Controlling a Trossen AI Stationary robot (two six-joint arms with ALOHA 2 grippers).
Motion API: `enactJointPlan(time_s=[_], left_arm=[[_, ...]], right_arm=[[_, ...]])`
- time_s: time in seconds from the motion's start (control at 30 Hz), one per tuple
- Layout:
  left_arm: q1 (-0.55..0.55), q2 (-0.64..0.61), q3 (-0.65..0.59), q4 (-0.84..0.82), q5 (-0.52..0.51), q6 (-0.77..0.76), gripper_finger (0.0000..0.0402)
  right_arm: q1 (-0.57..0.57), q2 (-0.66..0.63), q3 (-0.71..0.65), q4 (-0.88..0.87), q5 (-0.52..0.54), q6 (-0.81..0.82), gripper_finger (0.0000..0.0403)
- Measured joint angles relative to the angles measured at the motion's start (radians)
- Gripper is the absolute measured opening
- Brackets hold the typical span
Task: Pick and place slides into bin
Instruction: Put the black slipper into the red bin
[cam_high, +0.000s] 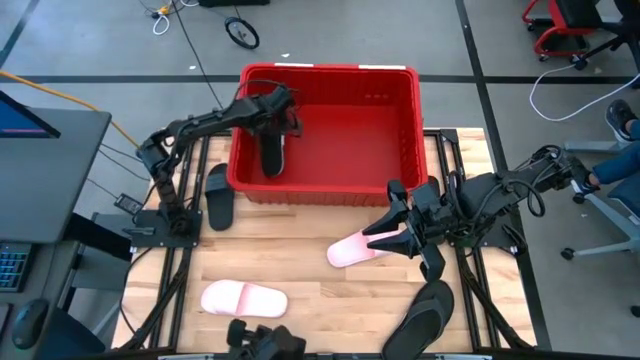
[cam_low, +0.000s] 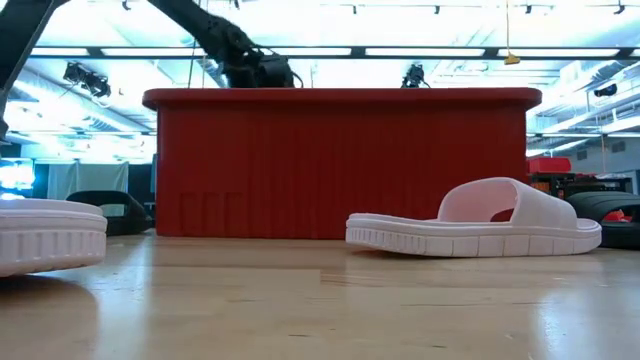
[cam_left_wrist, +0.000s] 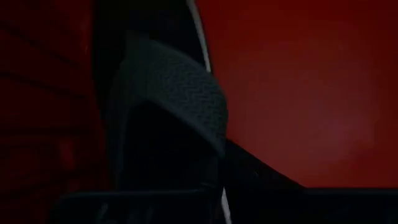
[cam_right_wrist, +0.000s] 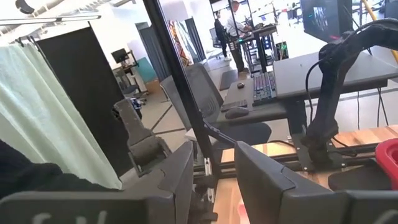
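The slides lie scattered in the high view: a black slide (cam_high: 272, 156) hangs inside the bin (cam_high: 400, 85) at upper centre, another black one (cam_high: 219, 195) lies on the bench (cam_high: 300, 275) just left of the bin's front corner, a pink slide (cam_high: 352, 250) sits right of centre, a second pink one (cam_high: 243, 297) at lower left, and a third black one (cam_high: 425, 315) at lower right.

The left end effector (cam_high: 275, 125) reaches over the bin's left half and holds the black slide (cam_left_wrist: 165, 106) by one end, so that it dangles steeply against the red wall. The step in hand looks like the release. To do it well, the slide should probably be lowered until its free end meets the floor, kept away from the wall, and only then let go, so that it falls flat and leaves room for the others.

The right end effector (cam_high: 385, 238) hovers tilted over the pink slide's right end with its fingers (cam_right_wrist: 177, 174) partly open and nothing between them. It would need to straddle the strap or the sole edge squarely before closing.
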Motion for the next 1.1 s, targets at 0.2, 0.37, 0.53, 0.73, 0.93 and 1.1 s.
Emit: enactJointPlan(time_s=[0.2, 0.37, 0.53, 0.73, 0.93, 1.1], left_arm=[[0.017, 0.062, -0.003, 0.036, 0.065, -0.029, 0.0021], [0.011, 0.127, -0.003, 0.033, 0.073, -0.026, 0.0055], [0.011, 0.158, -0.003, 0.033, 0.057, -0.073, 0.0107], [0.02, 0.159, 0.015, 0.043, -0.025, -0.076, 0.0144], [0.012, 0.157, 0.092, 0.035, -0.027, -0.069, 0.0152], [0.011, 0.157, 0.187, -0.035, -0.026, -0.066, 0.0142]], right_arm=[[0.0, 0.0, 0.0, -0.004, 0.0, 0.002, 0.0124], [0.0, 0.0, 0.0, -0.006, 0.0, 0.002, 0.0124], [0.001, 0.0, 0.0, -0.038, 0.0, 0.074, 0.0124], [0.002, 0.0, 0.0, -0.218, -0.001, 0.259, 0.0124], [0.001, 0.0, 0.0, -0.451, -0.001, 0.43, 0.0124], [0.001, 0.019, 0.0, -0.584, -0.022, 0.495, 0.0124]])
